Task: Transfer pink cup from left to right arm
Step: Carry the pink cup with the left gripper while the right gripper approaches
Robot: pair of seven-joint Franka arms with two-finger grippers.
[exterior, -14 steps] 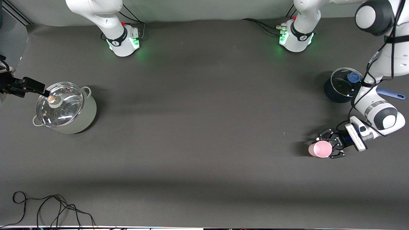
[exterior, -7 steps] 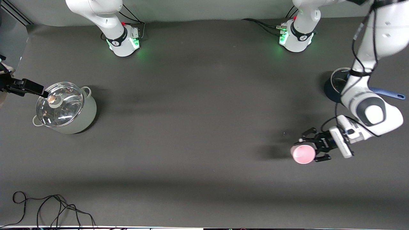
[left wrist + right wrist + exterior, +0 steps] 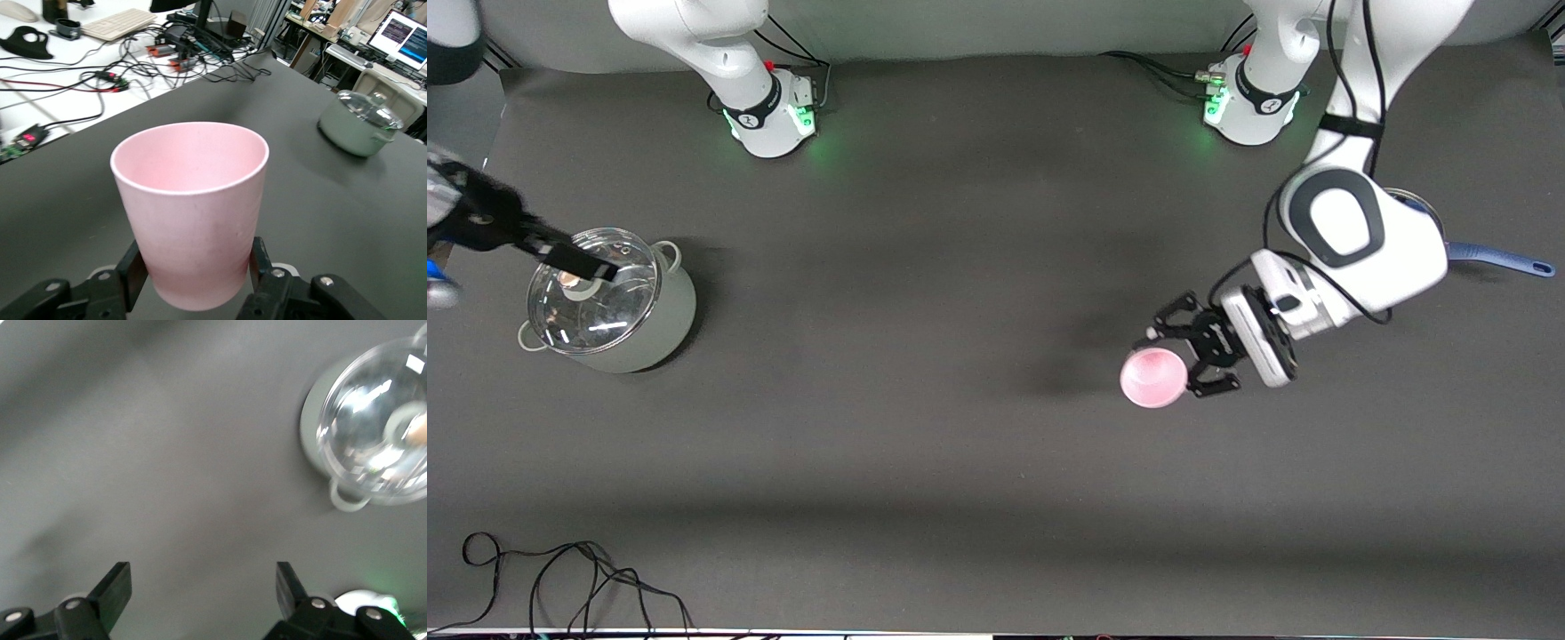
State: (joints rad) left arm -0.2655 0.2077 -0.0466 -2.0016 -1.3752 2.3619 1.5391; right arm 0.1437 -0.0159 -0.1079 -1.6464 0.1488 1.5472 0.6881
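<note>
The pink cup (image 3: 1154, 378) is upright and raised off the table, its open mouth up. My left gripper (image 3: 1181, 357) is shut on its lower wall. In the left wrist view the cup (image 3: 193, 213) fills the middle, and both dark fingers (image 3: 133, 270) press against its base sides. My right gripper (image 3: 587, 265) hangs open over the glass lid of the steel pot (image 3: 609, 307) at the right arm's end of the table. The right wrist view shows that gripper (image 3: 203, 587) with only bare table between its fingers.
The lidded steel pot (image 3: 373, 453) also shows in the left wrist view (image 3: 360, 123). A dark pot with a blue handle (image 3: 1498, 260) sits under the left arm's forearm. A loose black cable (image 3: 560, 578) lies at the table edge nearest the front camera.
The left arm has swung the pink cup up and toward the middle of the table. The right gripper has moved in over the pot's lid.
</note>
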